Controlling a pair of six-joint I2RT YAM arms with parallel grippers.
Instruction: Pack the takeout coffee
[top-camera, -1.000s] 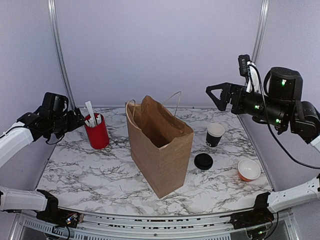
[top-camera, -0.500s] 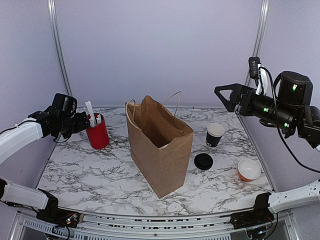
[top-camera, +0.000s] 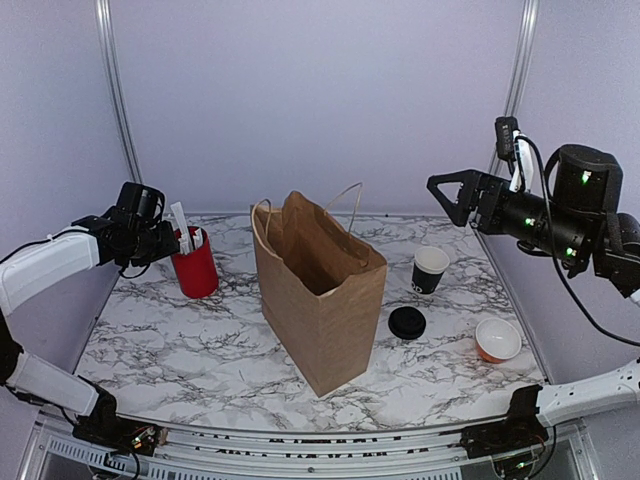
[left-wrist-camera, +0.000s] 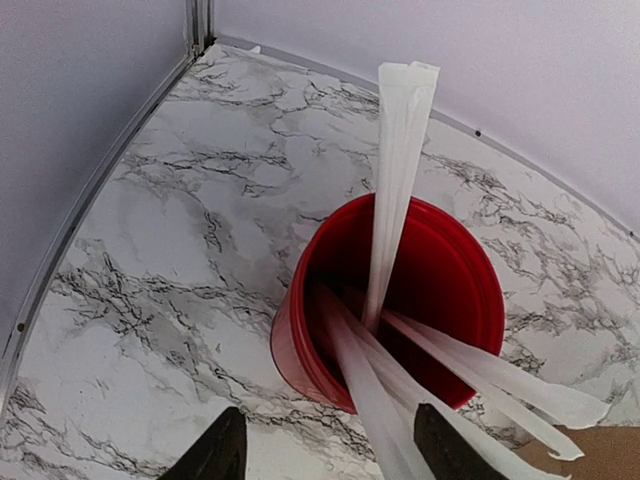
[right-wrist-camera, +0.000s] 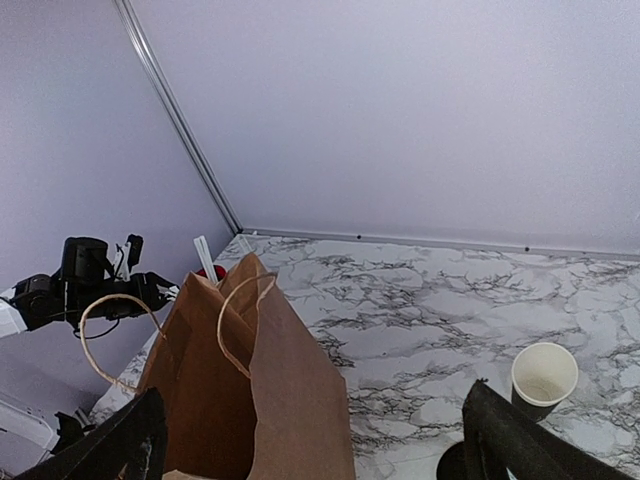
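The takeout coffee is in view. Its lidless black paper cup (top-camera: 430, 268) with a white rim and inside (right-wrist-camera: 544, 375) stands right of the brown paper bag (top-camera: 320, 290). A loose black lid (top-camera: 407, 322) lies in front of it. My left gripper (top-camera: 172, 243) hovers at the red cup (left-wrist-camera: 400, 300) of white wrapped straws (left-wrist-camera: 400, 150). Its jaws (left-wrist-camera: 338, 450) are open, with straws lying between the fingertips. My right gripper (top-camera: 440, 200) hangs high above the right side, open and empty, looking down over the bag (right-wrist-camera: 250, 390).
The bag stands upright and open in the middle, handles up. An orange bowl (top-camera: 497, 340) with a white inside sits near the right edge. Metal rails run along the walls at the table's left and right edges.
My left gripper has moved right to the red cup, and its jaws have narrowed. My right arm drew back to the right, then held still.
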